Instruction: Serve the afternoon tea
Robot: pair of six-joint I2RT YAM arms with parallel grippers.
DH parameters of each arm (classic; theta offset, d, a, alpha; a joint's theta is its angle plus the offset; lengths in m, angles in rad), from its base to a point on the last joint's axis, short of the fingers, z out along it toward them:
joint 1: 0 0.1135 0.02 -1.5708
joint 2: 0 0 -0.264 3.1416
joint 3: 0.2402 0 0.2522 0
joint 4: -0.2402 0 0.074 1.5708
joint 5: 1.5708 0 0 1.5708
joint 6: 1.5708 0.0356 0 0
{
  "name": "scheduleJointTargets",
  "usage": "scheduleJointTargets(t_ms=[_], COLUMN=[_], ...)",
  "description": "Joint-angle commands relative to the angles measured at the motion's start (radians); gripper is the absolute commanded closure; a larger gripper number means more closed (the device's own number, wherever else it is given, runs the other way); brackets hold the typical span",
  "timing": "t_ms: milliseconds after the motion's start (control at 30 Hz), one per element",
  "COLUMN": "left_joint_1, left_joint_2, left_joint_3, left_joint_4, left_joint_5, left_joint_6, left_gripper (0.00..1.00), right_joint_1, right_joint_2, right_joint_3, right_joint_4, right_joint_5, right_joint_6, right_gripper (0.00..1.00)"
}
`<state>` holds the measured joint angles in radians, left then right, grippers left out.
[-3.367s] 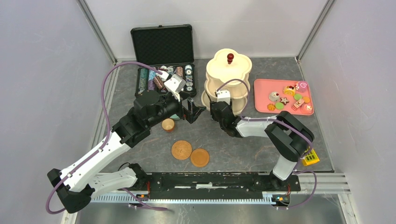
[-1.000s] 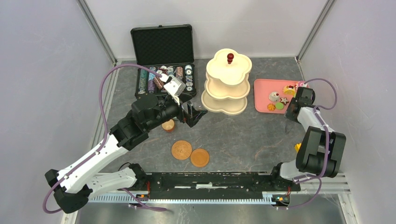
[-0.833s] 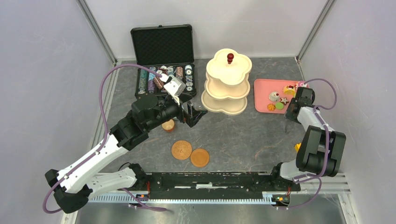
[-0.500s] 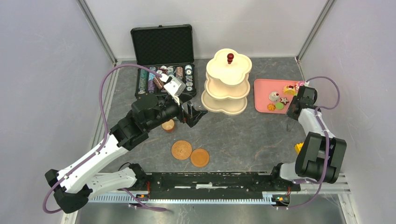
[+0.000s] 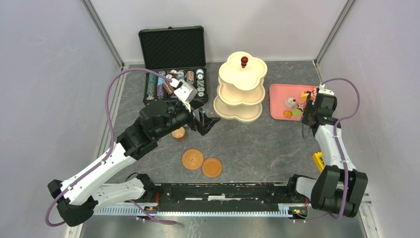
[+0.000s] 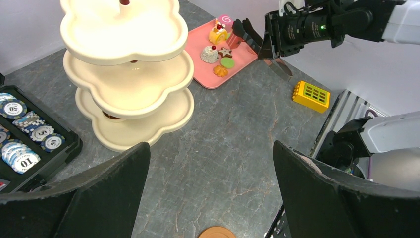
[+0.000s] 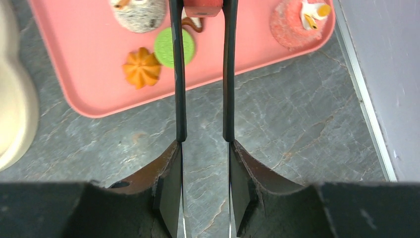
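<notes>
Centrally, toward the rear of the grey table (image 5: 257, 144): one cream three-tier stand (image 5: 242, 84), flower-shaped, upright, with a red knob (image 5: 244, 61) on top. Just to its right lies a pink tray (image 5: 275, 96) carrying the toy pastries: an orange flower-shaped piece (image 7: 142, 67), a green round piece (image 7: 162, 47) beside it, a grey speckled piece (image 7: 138, 9), and a pink round piece (image 7: 300, 20) with white and yellow topping near the tray's right corner. The right gripper (image 7: 202, 15) is over the tray, its fingers drawn close together and clamped on a small red-pink pastry (image 7: 203, 6) at their tips; whether that piece is clear of the tray cannot be told. Forward and left of the stand, a small brown cup (image 5: 178, 133) stands upright on the table, close beside the left arm. Nearer the arm bases, two round brown saucers (image 5: 192, 159) lie flat, side by side. The left gripper (image 5: 205, 121) hovers near the stand's base on its left, fingers spread wide apart with nothing between them. At the edges: a black case (image 5: 172, 47), lid raised, at rear left, holding striped poker chips (image 6: 29, 131), and a yellow block (image 5: 318, 159) on the table near the right edge.
</notes>
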<state>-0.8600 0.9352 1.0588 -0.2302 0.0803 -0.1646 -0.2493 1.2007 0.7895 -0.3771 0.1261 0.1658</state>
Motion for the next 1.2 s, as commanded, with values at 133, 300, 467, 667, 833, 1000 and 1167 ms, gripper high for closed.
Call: scheduleJointTargets(t_ms=[133, 300, 467, 667, 833, 1000, 1167], left_joint_1=[-0.004, -0.004, -0.002, -0.003, -0.002, -0.002, -0.002], left_joint_2=[0.001, 0.004, 0.01, 0.015, 0.025, 0.031, 0.036], left_joint_3=[0.006, 0.006, 0.006, 0.006, 0.006, 0.006, 0.006], left_joint_4=[0.035, 0.034, 0.032, 0.032, 0.031, 0.028, 0.028], left_joint_5=[0.011, 0.01, 0.007, 0.011, 0.004, -0.002, 0.001], left_joint_6=[-0.03, -0.029, -0.027, -0.029, -0.027, -0.024, -0.025], left_gripper=[0.0, 0.0, 0.0, 0.0, 0.0, 0.0, 0.0], right_joint_1=[0.031, 0.075, 0.142, 0.2, 0.239, 0.244, 0.243], right_joint_2=[-0.096, -0.11, -0.139, -0.142, -0.08, -0.025, 0.029], right_joint_3=[-0.011, -0.004, -0.043, -0.166, -0.23, -0.267, -0.297], right_joint_4=[0.01, 0.016, 0.055, 0.234, 0.398, 0.526, 0.63], right_joint_5=[-0.07, -0.216, -0.379, -0.489, -0.518, -0.584, -0.609], right_joint_6=[-0.031, -0.018, 0.047, 0.152, 0.217, 0.289, 0.362], right_gripper=[1.0, 1.0, 1.0, 1.0, 1.0, 1.0, 1.0])
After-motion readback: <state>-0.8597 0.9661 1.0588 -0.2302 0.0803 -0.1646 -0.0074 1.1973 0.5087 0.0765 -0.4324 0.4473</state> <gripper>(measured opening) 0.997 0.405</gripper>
